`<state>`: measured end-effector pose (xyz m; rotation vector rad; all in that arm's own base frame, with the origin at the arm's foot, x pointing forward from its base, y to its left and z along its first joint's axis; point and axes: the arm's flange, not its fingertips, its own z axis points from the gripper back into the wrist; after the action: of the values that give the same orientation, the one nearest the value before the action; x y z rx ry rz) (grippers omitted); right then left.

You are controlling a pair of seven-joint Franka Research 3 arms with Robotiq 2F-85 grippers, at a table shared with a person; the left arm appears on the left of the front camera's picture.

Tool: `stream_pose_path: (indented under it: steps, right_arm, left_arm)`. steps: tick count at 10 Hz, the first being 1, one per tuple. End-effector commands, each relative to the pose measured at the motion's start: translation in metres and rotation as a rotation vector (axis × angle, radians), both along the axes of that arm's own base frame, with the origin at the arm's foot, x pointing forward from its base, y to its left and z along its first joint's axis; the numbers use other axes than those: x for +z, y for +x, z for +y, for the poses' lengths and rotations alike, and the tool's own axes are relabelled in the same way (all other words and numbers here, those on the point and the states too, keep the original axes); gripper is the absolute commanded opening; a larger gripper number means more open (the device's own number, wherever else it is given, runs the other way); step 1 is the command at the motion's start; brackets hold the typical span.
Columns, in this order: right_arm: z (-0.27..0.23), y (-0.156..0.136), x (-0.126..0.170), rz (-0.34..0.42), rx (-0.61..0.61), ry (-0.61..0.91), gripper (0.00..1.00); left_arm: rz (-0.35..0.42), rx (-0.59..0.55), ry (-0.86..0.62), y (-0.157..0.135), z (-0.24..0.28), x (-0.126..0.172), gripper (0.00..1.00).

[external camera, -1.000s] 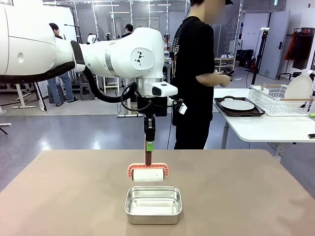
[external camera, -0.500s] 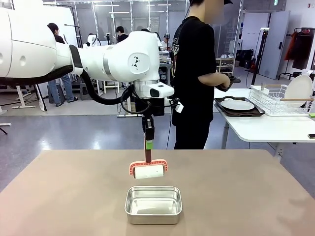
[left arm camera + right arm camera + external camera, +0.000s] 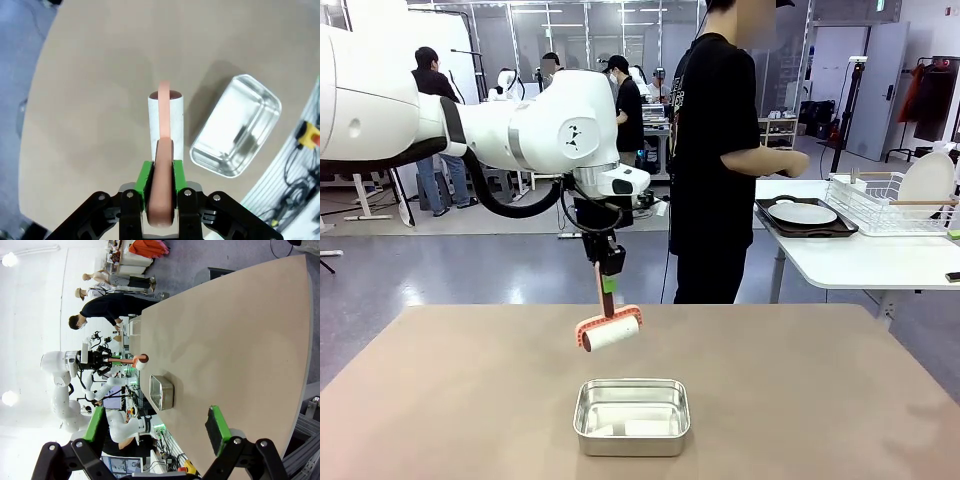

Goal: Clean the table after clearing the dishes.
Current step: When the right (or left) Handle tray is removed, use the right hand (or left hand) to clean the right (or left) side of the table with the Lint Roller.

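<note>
On the table (image 3: 800,400), the tan top carries only a steel pan (image 3: 632,415) at the near edge. The dishes are already off it: a plate (image 3: 802,212) on its dark tray (image 3: 842,231) sits on the white side table (image 3: 860,265) to the right, next to a wire rack (image 3: 880,205). The person (image 3: 712,170) stands by it with hands toward the tray.

A lint roller (image 3: 611,334) hangs over the table middle, beyond the pan. The left gripper (image 3: 608,285) is clamped on its pink handle, with the green pads (image 3: 146,175) pressed to either side. The roller appears clear of the surface, with its shadow well apart from it in the left wrist view.

Change over the last second: the roller was level and plumb just behind the pan. It now sits farther to the robot's left, slightly higher, and tilted with its left end low.

Reading: clearing looks finished and the cleaning stage is under way. The arm seems to be repositioning for a pass. The roller must level out and meet the top before it picks anything up.

The right gripper (image 3: 156,422) is held back at the table edge, jaws spread wide with nothing between them.
</note>
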<state>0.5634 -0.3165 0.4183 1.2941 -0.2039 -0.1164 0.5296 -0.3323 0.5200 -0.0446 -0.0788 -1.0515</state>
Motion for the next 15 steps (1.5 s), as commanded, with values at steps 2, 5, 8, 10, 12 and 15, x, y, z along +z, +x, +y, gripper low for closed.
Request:
stream_pose_path:
  steps: [2,5,8,10,12,15]
  right_arm:
    - [0.002,-0.001,0.002,-0.003,0.0,0.0,1.0]
    - [0.002,-0.001,0.002,-0.003,0.0,0.0,1.0]
    - [0.002,-0.001,0.002,-0.003,0.0,0.0,1.0]
    - [0.002,-0.001,0.002,-0.003,0.0,0.0,1.0]
    - [0.002,-0.001,0.002,-0.003,0.0,0.0,1.0]
    - [0.002,-0.001,0.002,-0.003,0.0,0.0,1.0]
  left_arm:
    - [-0.05,0.333,0.019,-0.007,0.028,0.0,0.22]
    - [-0.159,0.621,-0.112,0.003,0.074,-0.004,0.22]
    - [-0.16,0.817,-0.209,-0.002,0.12,-0.019,0.22]
    - [-0.142,0.936,-0.236,-0.005,0.128,-0.026,0.22]
    - [-0.136,1.023,-0.281,-0.006,0.139,-0.04,0.22]
    - [-0.058,1.063,-0.311,-0.001,0.154,-0.06,0.22]
